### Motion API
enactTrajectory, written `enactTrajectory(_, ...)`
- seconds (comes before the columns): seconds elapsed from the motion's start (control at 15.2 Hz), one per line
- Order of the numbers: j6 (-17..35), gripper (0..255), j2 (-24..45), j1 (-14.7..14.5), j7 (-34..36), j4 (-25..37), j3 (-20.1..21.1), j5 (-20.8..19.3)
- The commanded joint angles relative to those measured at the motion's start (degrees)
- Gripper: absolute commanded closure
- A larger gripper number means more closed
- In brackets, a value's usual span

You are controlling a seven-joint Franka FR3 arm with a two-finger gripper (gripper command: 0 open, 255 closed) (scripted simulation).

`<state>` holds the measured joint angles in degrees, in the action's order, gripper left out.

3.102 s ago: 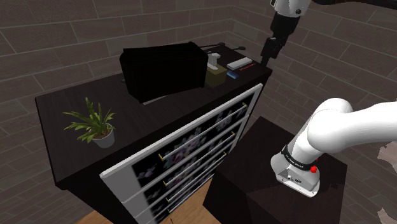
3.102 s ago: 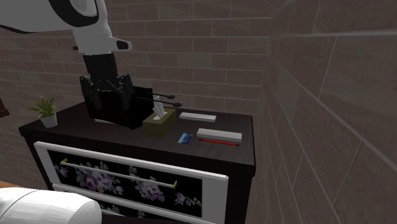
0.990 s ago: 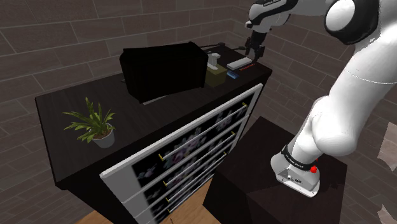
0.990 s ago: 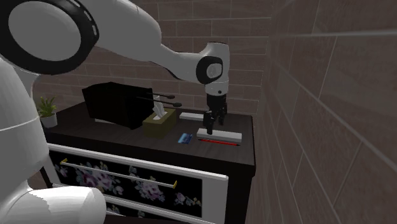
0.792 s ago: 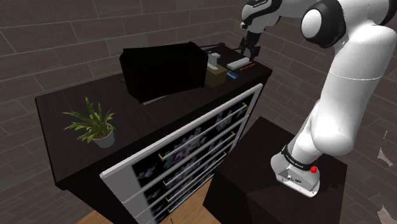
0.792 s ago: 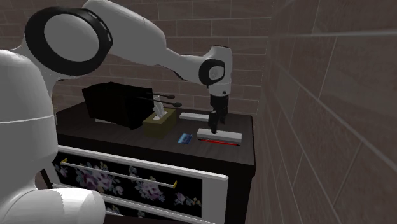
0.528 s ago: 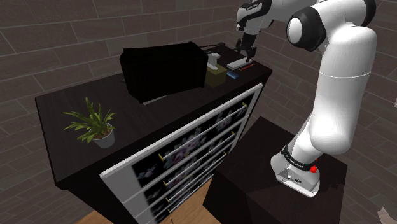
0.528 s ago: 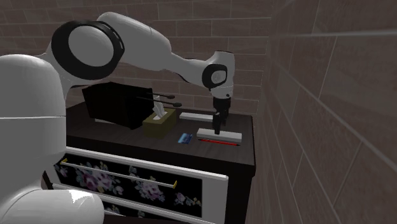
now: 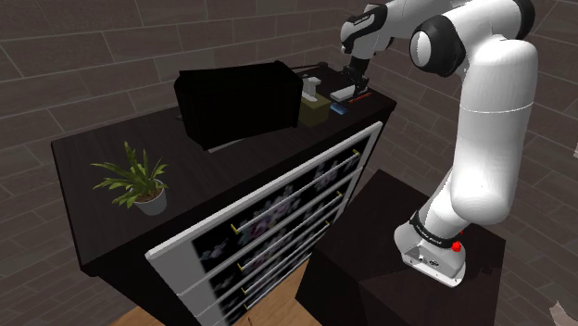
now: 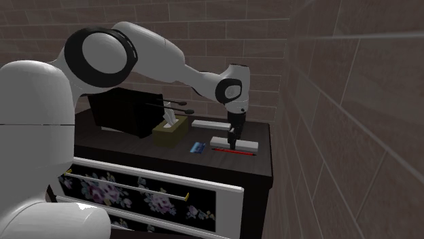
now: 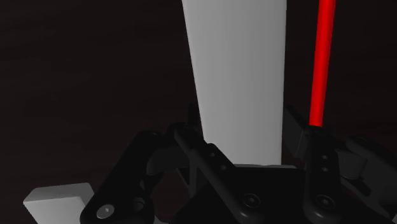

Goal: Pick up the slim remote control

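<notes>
Counter [image 9: 88, 153], dark with floral drawer fronts, carries everything. White arm [image 9: 489, 111] reaches down over the end nearest the side wall, where the slim grey remote [image 10: 246, 144] lies flat, a red pen [image 10: 234, 151] just beside it. Jaws stand apart astride the remote, close to its long edges.

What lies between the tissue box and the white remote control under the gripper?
A small blue object lies on the dresser top between the tissue box and the white remote control, apart from both; the second exterior view shows it.
</notes>
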<state>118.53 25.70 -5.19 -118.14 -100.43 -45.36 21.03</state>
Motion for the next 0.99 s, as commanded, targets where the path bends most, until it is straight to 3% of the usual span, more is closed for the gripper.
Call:
enactTrajectory(0.0, 0.1, 255, 0.1, 0.0, -0.1, 0.0, 0.0, 0.1)
enactTrajectory(0.53, 0.1, 255, 0.0, 0.0, -0.1, -0.1, 0.0, 0.1)
enactTrajectory(0.92, -3.5, 255, -1.8, -0.5, 1.0, 2.2, -1.0, -1.7)
